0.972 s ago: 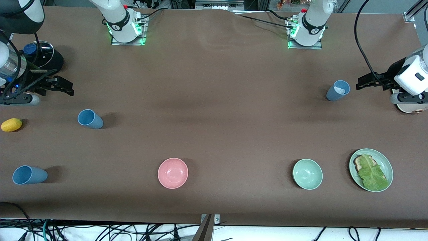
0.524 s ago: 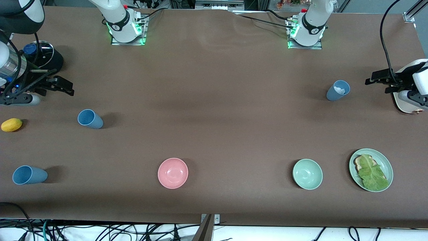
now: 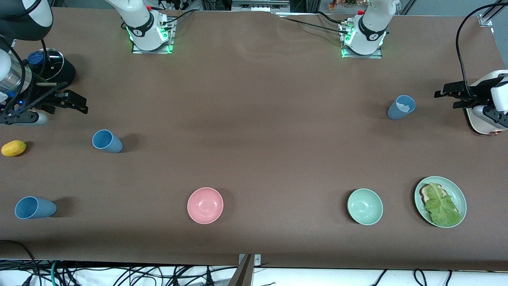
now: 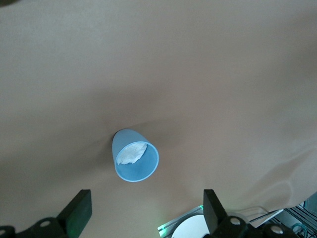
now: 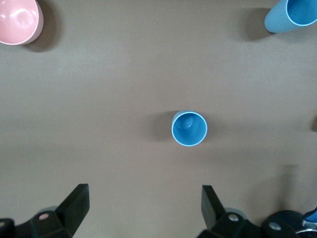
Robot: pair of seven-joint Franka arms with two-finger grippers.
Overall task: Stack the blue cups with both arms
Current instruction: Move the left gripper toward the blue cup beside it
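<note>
Over the last second your left gripper (image 3: 450, 94) drew back toward the left arm's end of the counter (image 3: 254, 131), away from the cup with white stuff in it (image 3: 401, 107); the right gripper (image 3: 67, 101) did not shift, and no cup moved.

From the front camera, three blue cups stood upright and well apart. The filled one stood near the left arm's end. A second cup (image 3: 107, 141) stood near the right arm's end, and a third cup (image 3: 35, 207) stood nearer the camera than that one. The pink bowl (image 3: 205, 205), mint bowl (image 3: 365, 206) and plate of lettuce (image 3: 440, 201) sat along the near edge, untouched, with a lemon (image 3: 14, 147) beside the second cup.

From the left wrist camera, the fingers (image 4: 79, 210) were spread wide and held nothing, with the filled cup (image 4: 135, 155) on the counter below them.

From the right wrist camera, the fingers (image 5: 77, 201) were likewise wide and empty, the second cup (image 5: 189, 128) lay centred below, and the third cup (image 5: 292, 14) showed at the edge.

No stacking had begun. You would do well to bring the right gripper straight down over the centred cup, grip one wall near the rim, and lift without tipping. Mind the white filling before nesting anything into that cup.
</note>
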